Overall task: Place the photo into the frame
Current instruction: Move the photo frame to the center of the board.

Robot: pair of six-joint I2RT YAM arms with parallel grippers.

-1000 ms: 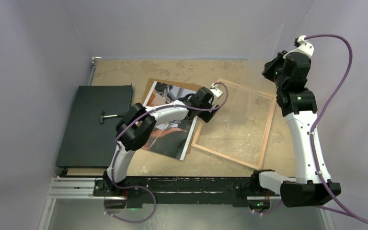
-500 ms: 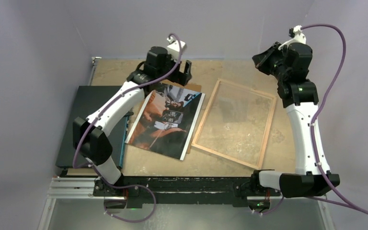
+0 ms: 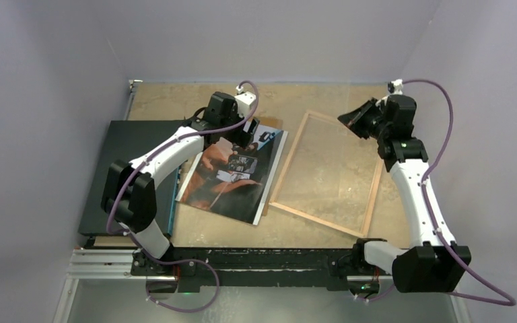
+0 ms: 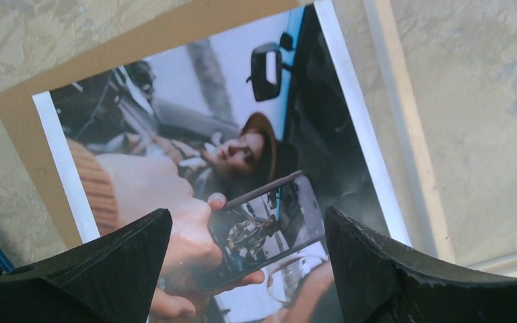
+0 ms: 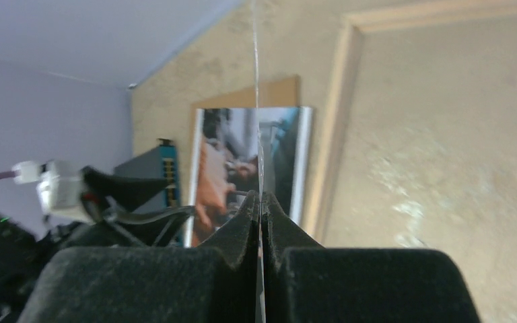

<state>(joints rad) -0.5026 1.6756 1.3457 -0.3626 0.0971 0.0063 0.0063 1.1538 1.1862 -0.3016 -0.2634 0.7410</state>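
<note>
While the glossy photo (image 3: 232, 171) lies flat on a brown board (image 4: 175, 27), just left of the thin wood-edged frame (image 3: 289, 156), the left gripper (image 4: 246, 223) hangs over its far end, black jaws spread wide. The right gripper (image 5: 261, 202) has its jaws pressed together on the thin edge of a clear pane (image 5: 255, 81) above the mottled tan table (image 3: 175, 97).

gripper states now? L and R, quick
Left gripper: open, empty, over the photo.
Right gripper: shut on the clear pane.
</note>
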